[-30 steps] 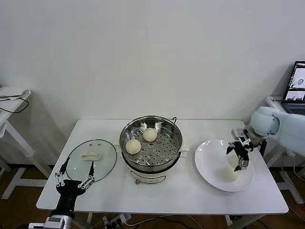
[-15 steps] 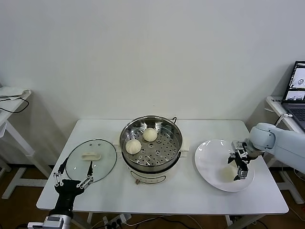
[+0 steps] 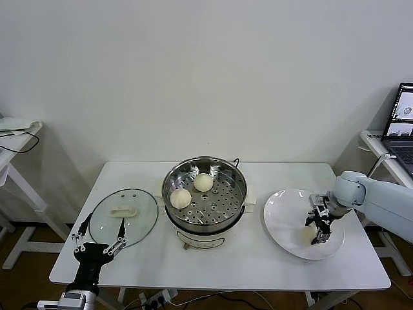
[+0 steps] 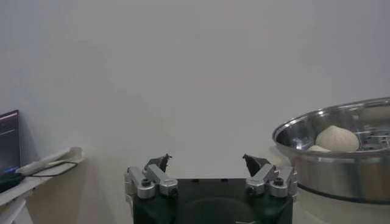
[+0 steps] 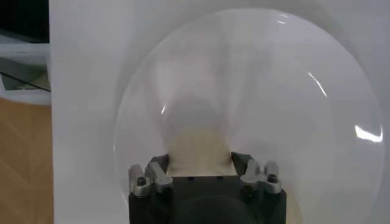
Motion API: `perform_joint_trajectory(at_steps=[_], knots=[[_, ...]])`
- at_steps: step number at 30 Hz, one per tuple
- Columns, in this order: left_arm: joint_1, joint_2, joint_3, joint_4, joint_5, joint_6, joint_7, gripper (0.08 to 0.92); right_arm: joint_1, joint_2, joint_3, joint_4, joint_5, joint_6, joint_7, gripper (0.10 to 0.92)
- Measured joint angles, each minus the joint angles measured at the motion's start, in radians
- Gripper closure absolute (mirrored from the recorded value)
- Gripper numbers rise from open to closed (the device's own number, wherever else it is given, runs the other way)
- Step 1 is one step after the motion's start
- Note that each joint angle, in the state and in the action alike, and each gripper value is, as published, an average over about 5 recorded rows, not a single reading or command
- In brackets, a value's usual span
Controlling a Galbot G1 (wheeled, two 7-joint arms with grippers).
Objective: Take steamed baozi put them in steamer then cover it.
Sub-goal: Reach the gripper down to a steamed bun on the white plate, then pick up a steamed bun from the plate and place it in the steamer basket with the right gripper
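The steamer (image 3: 219, 221) stands mid-table with two steamed baozi (image 3: 181, 197) (image 3: 203, 181) on its perforated tray. A third baozi (image 3: 306, 236) lies on the white plate (image 3: 284, 216) at the right. My right gripper (image 3: 317, 227) is down on that plate, its fingers open on both sides of the bun (image 5: 200, 146), which still rests on the plate (image 5: 292, 91). The cover (image 3: 139, 216), a clear glass lid with a cream handle, lies flat on the table left of the steamer. My left gripper (image 3: 100, 240) waits open at the table's front left edge, holding nothing; its wrist view shows the steamer (image 4: 341, 173) off to one side.
A laptop (image 3: 400, 119) sits on a stand beyond the table's right edge. A white side table (image 3: 16, 135) with cables stands at the far left. The wall runs close behind the table.
My right gripper has dropped lower onto the plate, over the bun, and its fingers have begun to close in on it. The left arm has stayed where it was.
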Motion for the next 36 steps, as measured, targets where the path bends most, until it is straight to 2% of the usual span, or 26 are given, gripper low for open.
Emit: perform_joint_trajectory(at_steps=[11, 21, 36], knots=[[-0.012, 0.016, -0.002, -0.009, -0.013, 0.005, 0.0, 0.177, 0.22, 0.031, -0.103, 0.084, 0.059, 0.03, -0.072, 0.393], [-0.018, 0.028, 0.0, -0.018, -0.022, 0.007, 0.0, 0.177, 0.52, 0.181, -0.189, 0.174, 0.084, 0.176, -0.118, 0.398], [-0.026, 0.029, -0.004, -0.023, -0.028, 0.006, 0.0, 0.177, 0.599, 0.425, -0.173, 0.294, -0.127, 0.549, -0.075, 0.397]])
